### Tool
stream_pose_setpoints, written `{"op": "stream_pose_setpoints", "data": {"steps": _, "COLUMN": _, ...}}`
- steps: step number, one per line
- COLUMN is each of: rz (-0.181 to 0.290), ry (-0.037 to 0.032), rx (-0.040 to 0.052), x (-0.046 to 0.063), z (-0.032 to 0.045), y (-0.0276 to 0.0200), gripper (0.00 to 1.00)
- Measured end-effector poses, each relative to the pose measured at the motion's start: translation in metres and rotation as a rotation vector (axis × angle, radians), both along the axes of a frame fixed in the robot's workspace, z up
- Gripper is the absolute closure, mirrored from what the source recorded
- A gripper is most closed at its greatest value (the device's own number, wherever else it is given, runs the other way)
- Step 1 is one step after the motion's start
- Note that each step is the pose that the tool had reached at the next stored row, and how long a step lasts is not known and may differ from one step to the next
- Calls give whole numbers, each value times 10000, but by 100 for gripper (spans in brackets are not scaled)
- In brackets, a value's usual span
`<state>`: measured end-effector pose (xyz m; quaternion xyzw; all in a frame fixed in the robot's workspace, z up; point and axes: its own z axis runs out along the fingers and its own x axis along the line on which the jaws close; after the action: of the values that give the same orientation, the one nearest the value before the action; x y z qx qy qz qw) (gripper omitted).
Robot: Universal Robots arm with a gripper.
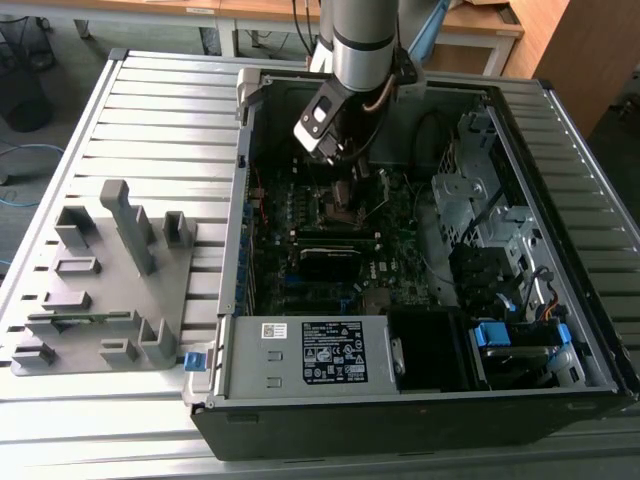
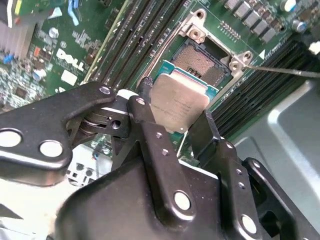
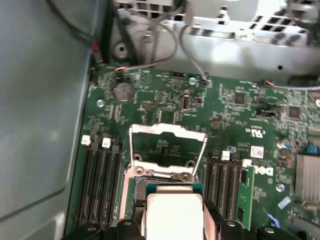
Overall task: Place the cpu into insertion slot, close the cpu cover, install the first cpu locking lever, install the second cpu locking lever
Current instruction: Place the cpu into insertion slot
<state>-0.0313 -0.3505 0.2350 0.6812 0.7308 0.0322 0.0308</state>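
**Cpu** (image 2: 181,101) (image 3: 174,216): flat square chip, greyish-silver top with a thin green edge. It is clamped by two opposite sides between the gripper's fingers (image 2: 150,135) and sits over the near edge of the insertion slot. It is not seated, and contact with the slot cannot be judged.

**Gripper** (image 2: 173,107) (image 3: 172,227) (image 1: 344,192): black linkage fingers closed narrowly on the cpu. It is lowered inside the computer case.

**Insertion slot** (image 2: 198,59) (image 3: 150,189): dark square socket with a metal rim, set in the green circuit board (image 3: 165,100). It is largely uncovered, with the chip overlapping one side.

**Cpu cover** (image 3: 167,131): silver frame with a cut-out centre, raised open on the far side of the slot in the first wrist view.

**Locking lever** (image 2: 285,71): thin metal rod, unlatched, reaching away from a corner of the socket.

**Memory slots** (image 3: 102,175): long black slots flanking the socket on both sides.

**Computer case** (image 1: 232,300): open, lying on a slatted table (image 1: 150,110). A labelled power supply (image 1: 320,355) sits at its near end.

**Arm** (image 1: 362,45): enters the case from above.

**Fixture tray** (image 1: 110,290): grey, with upright posts. It lies on the table at the exterior view's left, well apart from the gripper.
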Motion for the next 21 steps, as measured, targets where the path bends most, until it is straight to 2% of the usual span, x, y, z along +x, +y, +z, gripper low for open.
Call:
{"op": "stream_pose_setpoints", "data": {"steps": 5, "rz": -917, "ry": 0, "rx": 0, "x": 0, "z": -4, "y": 0, "gripper": 46}}
{"op": "stream_pose_setpoints", "data": {"steps": 7, "rz": -1085, "ry": 1, "rx": -2, "x": 0, "z": -3, "y": 0, "gripper": 46}}
{"op": "stream_pose_setpoints", "data": {"steps": 10, "rz": -1090, "ry": -3, "rx": -1, "x": 0, "z": -4, "y": 1, "gripper": 46}}
{"op": "stream_pose_setpoints", "data": {"steps": 13, "rz": -1019, "ry": -39, "rx": 4, "x": -1, "z": -11, "y": 1, "gripper": 46}}
{"op": "stream_pose_setpoints", "data": {"steps": 16, "rz": -962, "ry": -57, "rx": 48, "x": -2, "z": -19, "y": 2, "gripper": 46}}
{"op": "stream_pose_setpoints", "data": {"steps": 21, "rz": -960, "ry": -57, "rx": 49, "x": -25, "z": -27, "y": 7, "gripper": 46}}
